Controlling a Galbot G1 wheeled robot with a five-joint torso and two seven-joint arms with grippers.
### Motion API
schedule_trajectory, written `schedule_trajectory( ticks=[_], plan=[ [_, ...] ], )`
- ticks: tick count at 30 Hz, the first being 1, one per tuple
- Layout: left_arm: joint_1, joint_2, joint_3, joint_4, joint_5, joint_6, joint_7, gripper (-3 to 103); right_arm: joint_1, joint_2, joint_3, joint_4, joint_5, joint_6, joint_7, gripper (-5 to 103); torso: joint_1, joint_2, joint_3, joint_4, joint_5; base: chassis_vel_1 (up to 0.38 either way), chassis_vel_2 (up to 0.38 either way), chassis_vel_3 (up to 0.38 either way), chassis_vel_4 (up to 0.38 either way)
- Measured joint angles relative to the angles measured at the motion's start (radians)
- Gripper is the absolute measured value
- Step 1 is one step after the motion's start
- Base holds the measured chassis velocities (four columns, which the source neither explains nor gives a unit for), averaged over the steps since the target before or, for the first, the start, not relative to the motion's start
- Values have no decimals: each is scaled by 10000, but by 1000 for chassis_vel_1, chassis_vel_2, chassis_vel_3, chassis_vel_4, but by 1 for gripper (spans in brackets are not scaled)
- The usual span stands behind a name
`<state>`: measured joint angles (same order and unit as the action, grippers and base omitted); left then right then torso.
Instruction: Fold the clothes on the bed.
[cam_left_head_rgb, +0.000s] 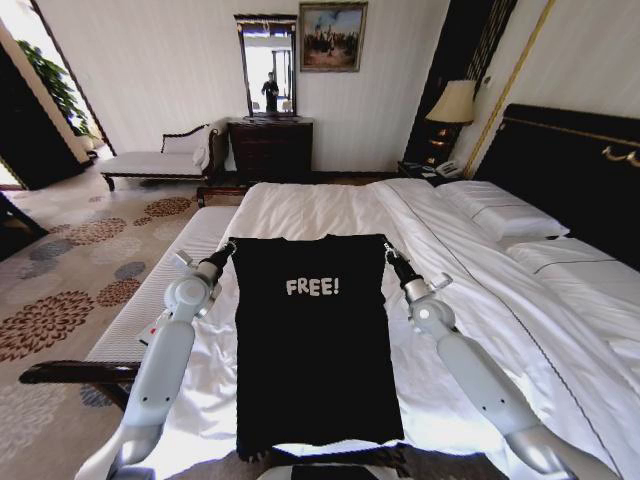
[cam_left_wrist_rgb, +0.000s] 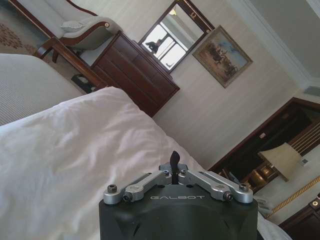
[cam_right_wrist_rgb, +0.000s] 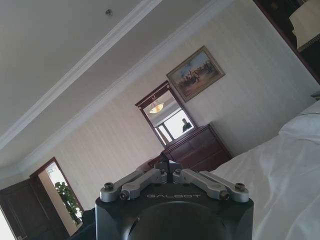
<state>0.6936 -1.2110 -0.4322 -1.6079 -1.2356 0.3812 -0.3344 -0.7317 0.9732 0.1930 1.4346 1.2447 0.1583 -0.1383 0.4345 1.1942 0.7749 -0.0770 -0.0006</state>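
Note:
The clothes, a black T-shirt (cam_left_head_rgb: 310, 340) with white "FREE!" lettering, are stretched out flat between my two grippers over the near end of the bed (cam_left_head_rgb: 330, 205). My left gripper (cam_left_head_rgb: 228, 252) is shut on one top corner, and a sliver of black cloth (cam_left_wrist_rgb: 173, 160) shows between its closed fingers in the left wrist view. At the other top corner my right gripper (cam_left_head_rgb: 390, 252) is shut on the shirt, with dark cloth pinched at its tips (cam_right_wrist_rgb: 167, 165). The shirt's lower hem stops just short of the bottom of the head view.
White pillows (cam_left_head_rgb: 500, 210) and a dark headboard (cam_left_head_rgb: 570, 160) lie to the right. A dark wooden bench rail (cam_left_head_rgb: 70, 372) runs at the bed's left foot. A dresser (cam_left_head_rgb: 270, 148) with mirror, a chaise (cam_left_head_rgb: 160, 160) and a lamp (cam_left_head_rgb: 452, 105) stand by the far wall.

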Motion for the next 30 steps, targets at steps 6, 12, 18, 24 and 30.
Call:
schedule_trajectory(
  ticks=[6,12,18,24,30],
  plan=[
    [-141,74,457,242,104,-13,63,0,112,27,-85,-272,105,57,-267,0,-1,1,-1,0,-1,0,0,0,0],
    [893,221,430,-701,101,-19,77,0,-1073,-193,78,377,-107,211,-276,0,-1,1,-4,-1,0,0,0,0,0],
    [3156,307,-250,-2577,235,31,76,0,-2767,-473,640,2072,-560,-169,901,0,-7,2,-5,-1,1,0,0,0,0],
    [5603,198,-1346,-4266,754,340,24,0,-4737,-649,1341,3677,-830,-264,1518,0,-8,2,-6,2,-6,0,0,0,0],
    [7827,-12,-2347,-5653,1151,906,-54,0,-6802,-575,1834,4722,-1466,-256,1714,0,-8,4,-6,0,0,0,0,0,0]
  ],
)
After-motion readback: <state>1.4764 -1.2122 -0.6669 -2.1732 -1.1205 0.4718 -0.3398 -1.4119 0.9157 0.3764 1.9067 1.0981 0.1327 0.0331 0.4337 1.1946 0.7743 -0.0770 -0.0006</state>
